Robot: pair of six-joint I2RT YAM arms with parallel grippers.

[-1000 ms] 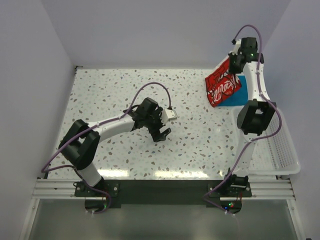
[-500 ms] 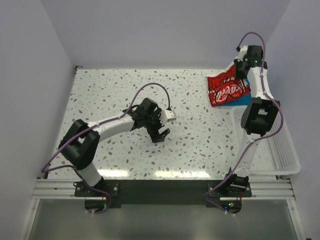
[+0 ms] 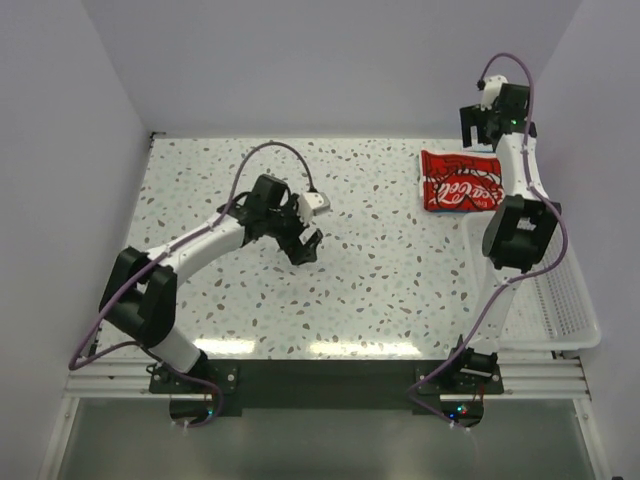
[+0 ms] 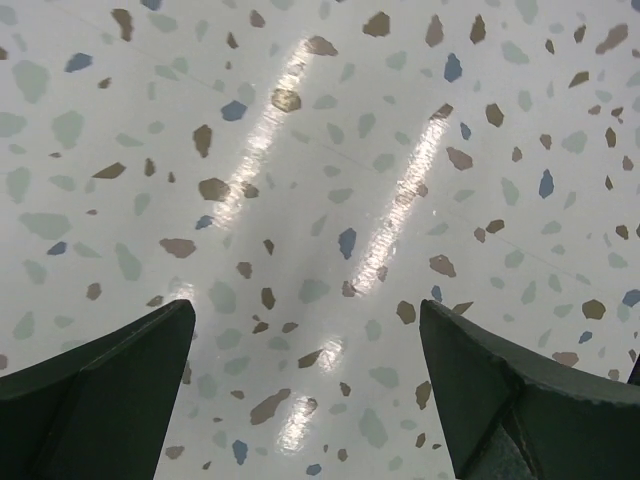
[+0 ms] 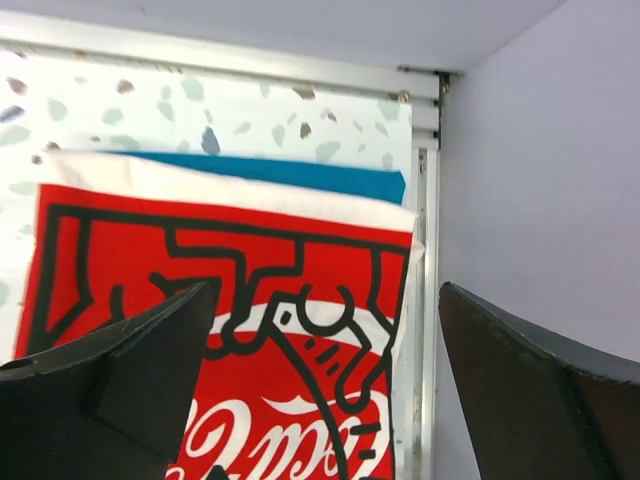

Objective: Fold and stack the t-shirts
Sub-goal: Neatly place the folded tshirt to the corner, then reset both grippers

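The right gripper [image 5: 325, 300] is hanging wide open, holding nothing, above the far edge of the folded cream-white shirt [image 3: 459, 181]. That shirt is lying red Coca-Cola panel up in the far right corner of the desk [image 3: 400, 290], on top of the teal-blue shirt [image 5: 300, 176], which is peeking out along its far edge. The left gripper [image 3: 304, 246] is hovering, also open and holding nothing, over the speckled desk well apart from the stack.

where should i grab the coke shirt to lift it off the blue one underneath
Probably the cream far hem of the Coca-Cola shirt, from straight above with the open right gripper. The shirt lies flat, and there the teal shirt sticks out past it, so the layers separate visibly; its right edge crowds the wall.
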